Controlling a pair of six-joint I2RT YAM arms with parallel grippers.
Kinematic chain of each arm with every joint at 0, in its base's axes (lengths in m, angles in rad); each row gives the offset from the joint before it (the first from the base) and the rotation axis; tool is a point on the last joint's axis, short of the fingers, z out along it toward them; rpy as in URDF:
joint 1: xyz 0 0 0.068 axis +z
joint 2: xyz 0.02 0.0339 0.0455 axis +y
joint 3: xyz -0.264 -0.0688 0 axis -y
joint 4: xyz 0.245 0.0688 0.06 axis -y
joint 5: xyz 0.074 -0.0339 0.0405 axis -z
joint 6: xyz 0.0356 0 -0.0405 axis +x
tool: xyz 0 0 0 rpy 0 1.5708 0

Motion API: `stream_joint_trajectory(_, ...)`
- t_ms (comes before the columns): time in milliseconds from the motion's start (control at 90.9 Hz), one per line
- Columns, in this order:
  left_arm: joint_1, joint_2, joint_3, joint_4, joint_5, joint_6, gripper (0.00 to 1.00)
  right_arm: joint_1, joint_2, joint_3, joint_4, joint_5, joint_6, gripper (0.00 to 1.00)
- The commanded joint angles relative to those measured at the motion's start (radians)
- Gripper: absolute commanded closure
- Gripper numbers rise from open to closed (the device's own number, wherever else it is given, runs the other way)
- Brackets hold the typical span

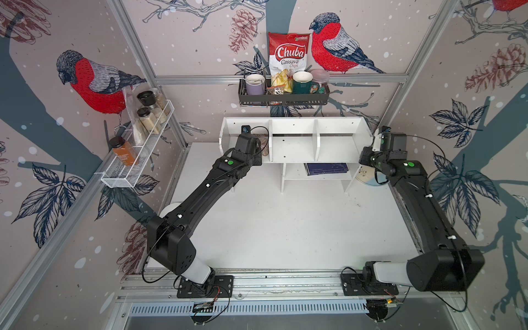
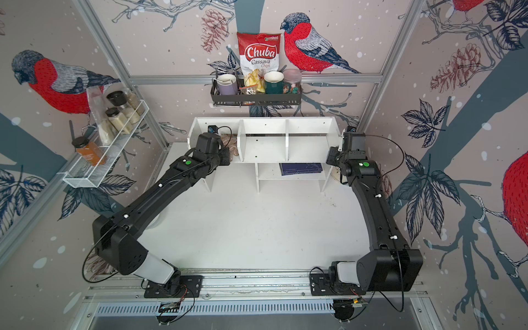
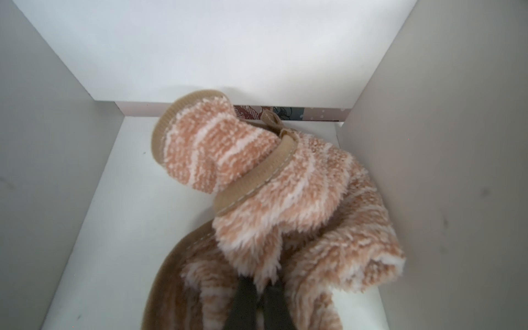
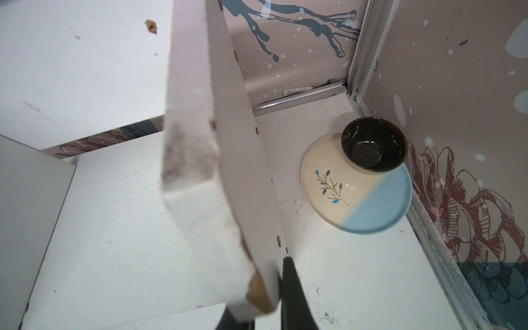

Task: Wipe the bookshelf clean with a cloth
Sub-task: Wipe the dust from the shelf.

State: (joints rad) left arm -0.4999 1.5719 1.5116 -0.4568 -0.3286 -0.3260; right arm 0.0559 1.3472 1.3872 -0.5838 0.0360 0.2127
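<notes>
Left hand [image 3: 260, 288] pinches cloth [image 3: 285, 200]; right hand [image 4: 257, 291] clamps bookshelf [image 4: 200, 143].

**Camera setup: stereo pair up high, one cam on each wrist**

Both top views look steeply down from above the front rail [image 1: 271, 281] toward the back wall [image 1: 200, 43], far enough out to catch the whole worktop [image 1: 271, 228] and the bookshelf [image 1: 294, 148]; they share nearly everything, just shifted sideways. Left wrist cam sits right behind the left hand [image 3: 258, 288], super close, facing into a bookshelf compartment with the cloth [image 3: 257, 185] filling the space ahead of the fingers [image 3: 243, 303]. Right wrist cam looks past the right hand [image 4: 260, 291] along the bookshelf's end panel [image 4: 228, 143] to the worktop corner beyond, plate [image 4: 371, 217] and bowl [image 4: 374, 145] there; that plate also peeks out in a top view [image 1: 368, 178].
</notes>
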Motion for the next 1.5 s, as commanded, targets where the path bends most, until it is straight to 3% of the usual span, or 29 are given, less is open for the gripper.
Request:
stream_joint_trajectory(0,0.016,0.001,0.017,-0.065,-0.127,-0.027,1.0,0.001,-0.004,0.004,0.035,-0.111,0.129,1.0)
stream_joint_trajectory(88,0.041,-0.01,0.016,-0.093,-0.205,-0.035,1.0,0.001,-0.005,0.003,0.038,-0.111,0.129,1.0)
stream_joint_trajectory(242,0.09,0.0,0.093,-0.119,-0.247,-0.013,1.0,0.001,-0.001,0.003,0.042,-0.117,0.133,1.0)
stream_joint_trajectory(374,0.098,0.0,0.132,-0.021,-0.196,0.02,1.0,0.0,0.002,0.0,0.046,-0.119,0.132,1.0)
stream_joint_trajectory(594,0.096,0.111,0.32,-0.018,-0.12,0.008,1.0,-0.004,0.037,0.025,0.038,-0.132,0.12,1.0)
stream_joint_trajectory(792,0.063,0.11,0.283,0.125,0.046,0.009,1.0,-0.01,0.033,0.02,0.038,-0.129,0.121,1.0)
stream_joint_trajectory(957,0.025,0.062,0.172,0.205,0.182,0.022,1.0,-0.011,0.022,0.007,0.042,-0.124,0.125,1.0)
stream_joint_trajectory(1122,0.017,-0.029,0.006,0.195,0.184,-0.006,1.0,-0.012,0.009,-0.001,0.039,-0.098,0.13,1.0)
stream_joint_trajectory(1288,0.018,-0.131,-0.13,0.142,0.047,0.0,1.0,-0.007,-0.01,-0.024,0.023,-0.001,0.157,1.0)
stream_joint_trajectory(1486,0.021,-0.17,-0.155,0.1,0.0,0.023,1.0,-0.011,-0.013,-0.049,0.038,0.013,0.17,1.0)
